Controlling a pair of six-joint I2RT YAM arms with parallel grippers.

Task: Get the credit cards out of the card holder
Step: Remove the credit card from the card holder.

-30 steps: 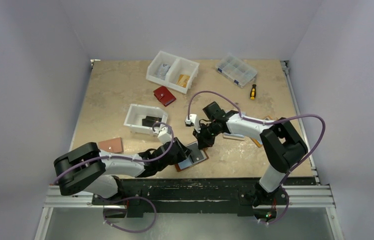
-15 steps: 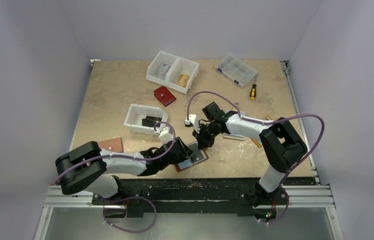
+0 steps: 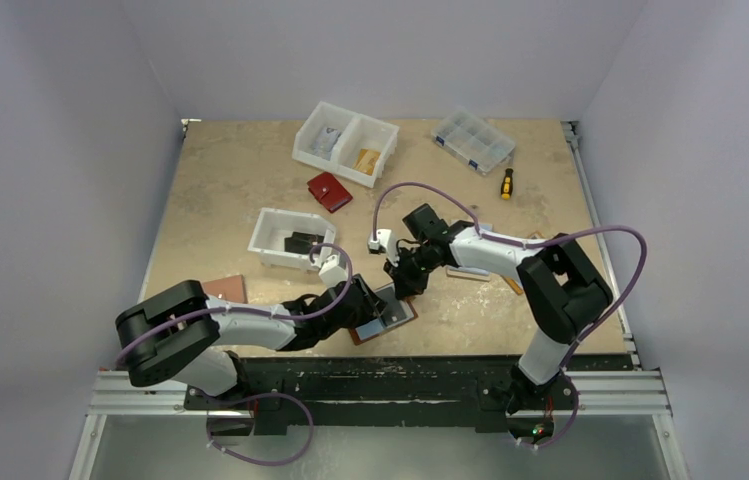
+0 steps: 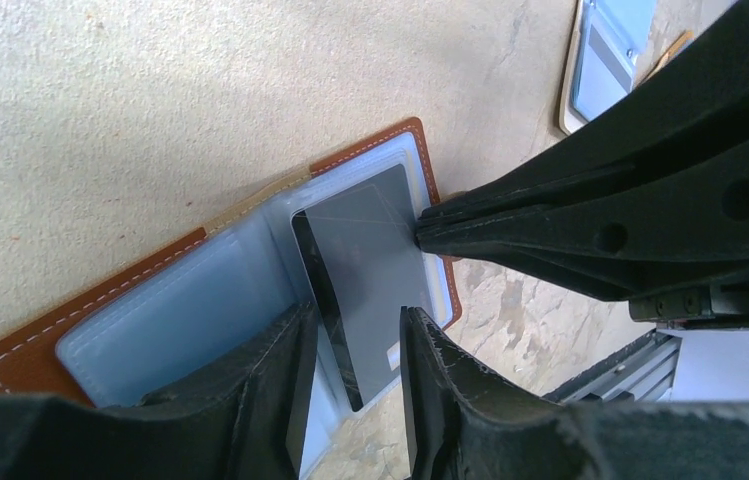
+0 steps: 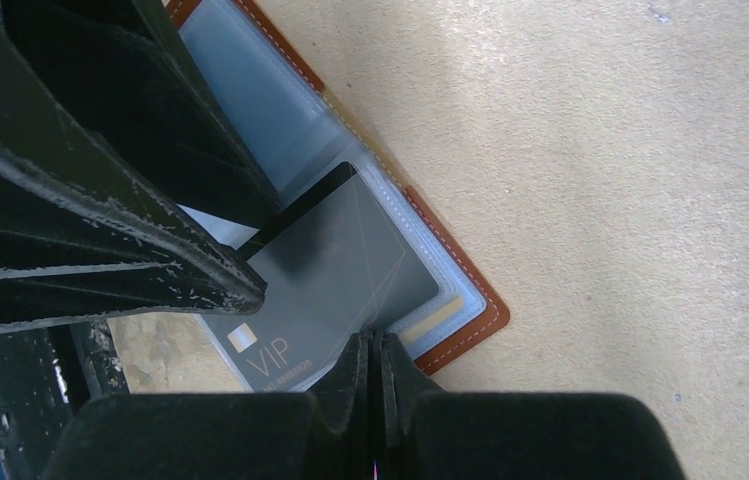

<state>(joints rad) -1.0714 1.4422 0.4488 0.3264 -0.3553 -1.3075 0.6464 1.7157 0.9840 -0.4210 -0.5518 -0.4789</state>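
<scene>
The card holder (image 3: 397, 318) lies open near the table's front edge, brown with light-blue sleeves (image 4: 180, 320). A dark grey credit card (image 4: 365, 265) marked VIP (image 5: 325, 275) sticks partway out of the right-hand sleeve. My left gripper (image 4: 355, 345) stands open over the card's protruding end, one finger on each side and a gap on both. My right gripper (image 5: 371, 345) is shut, with its tips pressed down on the sleeve's edge beside the card. In the top view the left gripper (image 3: 368, 305) and right gripper (image 3: 405, 290) meet over the holder.
A white bin (image 3: 268, 232) holding a dark item stands behind the left arm. Further back are a red wallet (image 3: 329, 191), a two-part white bin (image 3: 347, 143), a clear organizer box (image 3: 472, 140) and a screwdriver (image 3: 506, 183). A tan holder (image 3: 222, 290) lies left; another blue-panelled holder (image 4: 605, 60) lies under the right arm.
My left gripper's jaws have spread wider around the card's end. The right gripper stays shut on the sleeve edge and has barely shifted.
</scene>
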